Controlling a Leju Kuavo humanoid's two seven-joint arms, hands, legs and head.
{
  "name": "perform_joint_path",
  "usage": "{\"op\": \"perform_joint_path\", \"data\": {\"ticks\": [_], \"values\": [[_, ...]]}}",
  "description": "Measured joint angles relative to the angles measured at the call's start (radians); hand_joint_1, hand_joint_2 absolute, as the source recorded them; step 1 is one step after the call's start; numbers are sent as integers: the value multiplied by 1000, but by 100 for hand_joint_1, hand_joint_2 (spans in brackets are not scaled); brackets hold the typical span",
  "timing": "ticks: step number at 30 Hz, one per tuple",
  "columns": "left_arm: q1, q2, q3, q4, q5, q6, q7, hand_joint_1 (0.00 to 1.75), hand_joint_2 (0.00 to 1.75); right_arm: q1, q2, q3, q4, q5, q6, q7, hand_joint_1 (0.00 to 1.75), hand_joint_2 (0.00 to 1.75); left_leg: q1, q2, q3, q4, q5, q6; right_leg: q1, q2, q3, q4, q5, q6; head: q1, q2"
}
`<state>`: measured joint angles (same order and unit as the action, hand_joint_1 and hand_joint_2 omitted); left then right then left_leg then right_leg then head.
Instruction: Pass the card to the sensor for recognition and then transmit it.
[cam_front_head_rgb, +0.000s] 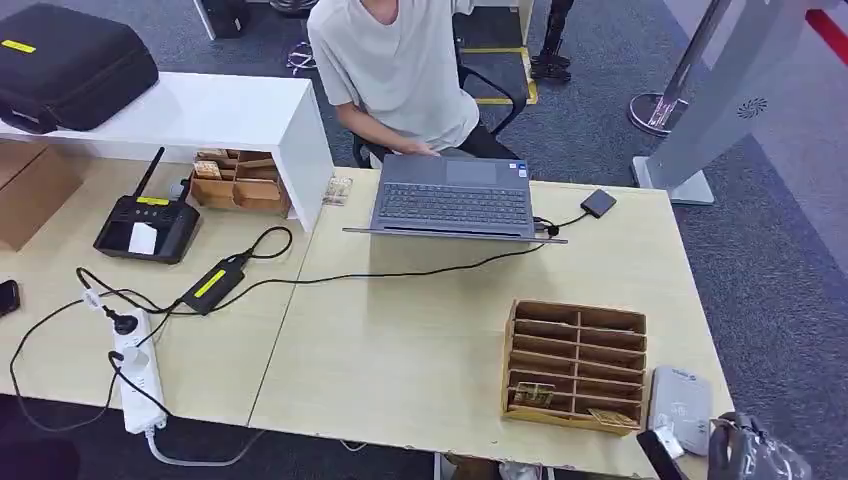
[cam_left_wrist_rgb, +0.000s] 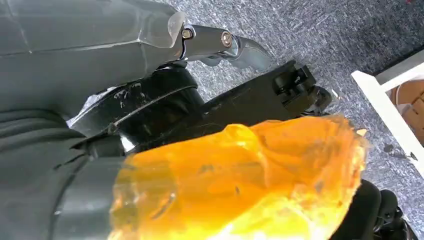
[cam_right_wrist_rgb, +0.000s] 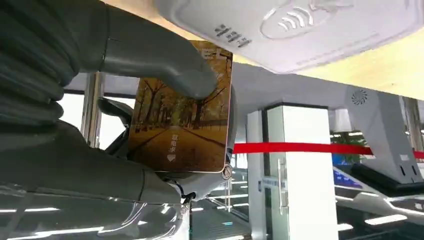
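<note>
- My right hand (cam_right_wrist_rgb: 150, 125): thumb pressed on the face of a glossy card printed with an autumn tree avenue (cam_right_wrist_rgb: 182, 120), fingers behind it; the card is pinched flat so its face can be offered.
- The card's top edge sits just beside the white plastic card reader with a wave symbol (cam_right_wrist_rgb: 300, 25); I judge the read step is in hand.
- Head view adds what the wrist view lacks: the reader (cam_front_head_rgb: 681, 405) lies at the pale wooden table's (cam_front_head_rgb: 400, 350) near right corner, beside a slotted wooden card rack (cam_front_head_rgb: 577, 362).
- My left hand (cam_left_wrist_rgb: 75, 100): hanging low; I cannot tell its fingers' state.
</note>
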<state>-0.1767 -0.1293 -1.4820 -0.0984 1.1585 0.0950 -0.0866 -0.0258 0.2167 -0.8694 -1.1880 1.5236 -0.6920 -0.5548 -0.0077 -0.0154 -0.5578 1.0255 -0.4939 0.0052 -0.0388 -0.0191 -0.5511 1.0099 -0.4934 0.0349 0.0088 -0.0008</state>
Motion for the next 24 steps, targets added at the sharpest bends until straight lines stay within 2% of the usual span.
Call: {"op": "perform_joint_path", "data": {"ticks": [4, 18, 20, 24], "values": [[0, 0, 0, 0, 3, 0, 0, 0, 0, 6, 0, 13, 24, 18, -6, 39, 175, 175, 0, 0, 0, 0, 0, 0, 0, 0, 0, 0, 0, 0, 0, 0], [0, 0, 0, 0, 1, 0, -1, 0, 0, 10, -13, 57, 55, 7, -15, 91, 175, 175, 0, 0, 0, 0, 0, 0, 0, 0, 1, 0, 0, 0, 0, 0], [0, 0, 0, 0, 1, 0, -7, 0, 0, 10, -18, 65, 50, -13, -16, 73, 175, 175, 0, 0, 0, 0, 0, 0, 0, 0, 1, 0, 0, 0, 0, 0], [0, 0, 0, 0, -10, 0, -21, 0, 0, 8, -18, 69, -10, -71, -16, -29, 175, 175, 0, 0, 0, 0, 0, 0, 0, 0, 0, 0, 0, 0, 0, 0]]}}
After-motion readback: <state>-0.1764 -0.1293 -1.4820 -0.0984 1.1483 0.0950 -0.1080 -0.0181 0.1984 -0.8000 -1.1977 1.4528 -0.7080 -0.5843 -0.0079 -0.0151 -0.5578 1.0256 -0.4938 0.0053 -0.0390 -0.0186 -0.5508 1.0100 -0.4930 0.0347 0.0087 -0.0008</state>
